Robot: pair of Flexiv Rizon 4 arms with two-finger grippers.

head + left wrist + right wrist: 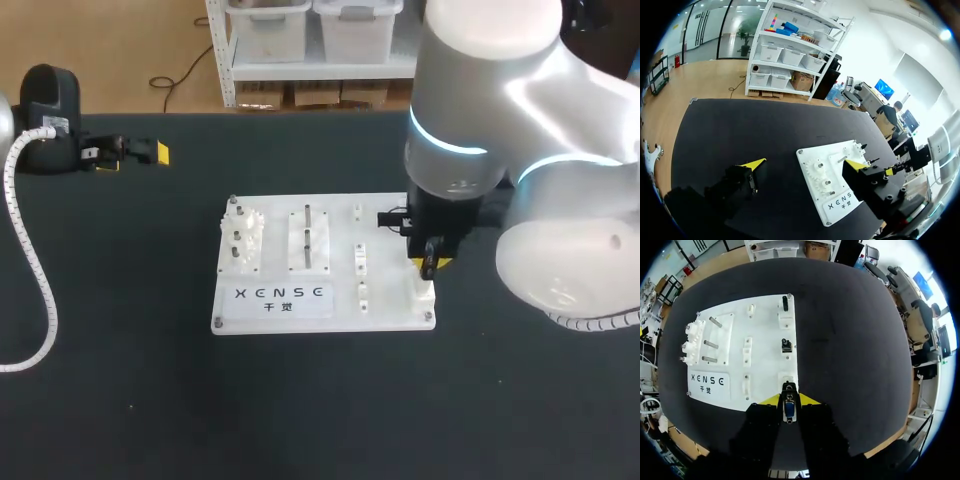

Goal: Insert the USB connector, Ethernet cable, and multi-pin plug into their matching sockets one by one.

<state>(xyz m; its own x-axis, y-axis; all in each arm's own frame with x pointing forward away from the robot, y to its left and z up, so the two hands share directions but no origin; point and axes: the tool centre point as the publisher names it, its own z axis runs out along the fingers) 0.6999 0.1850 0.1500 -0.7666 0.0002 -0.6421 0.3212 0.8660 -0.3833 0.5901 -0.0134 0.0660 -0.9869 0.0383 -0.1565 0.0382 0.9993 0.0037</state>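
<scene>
Right gripper (789, 402) low over right front corner of white plastic socket board (765, 340). Fingers clamped on small silver-and-blue multi-pin plug (789, 410), white socket block (786, 380) just ahead. Left gripper (804, 163) well apart over black bench (730, 125), fingers wide apart.

The table (300, 420) has a matt black cover that looks like cloth. Ahead of the right gripper (789, 401), the board (765, 365) is smooth white plastic with a faint sheen, and its upright pegs (710, 344) look like dull metal. Clamped between the fingers, the multi-pin plug (789, 409) shows a shiny metal shell around a blue plastic insert. The gripper's body is matt black, and the right arm (560, 150) has a glossy white shell
</scene>
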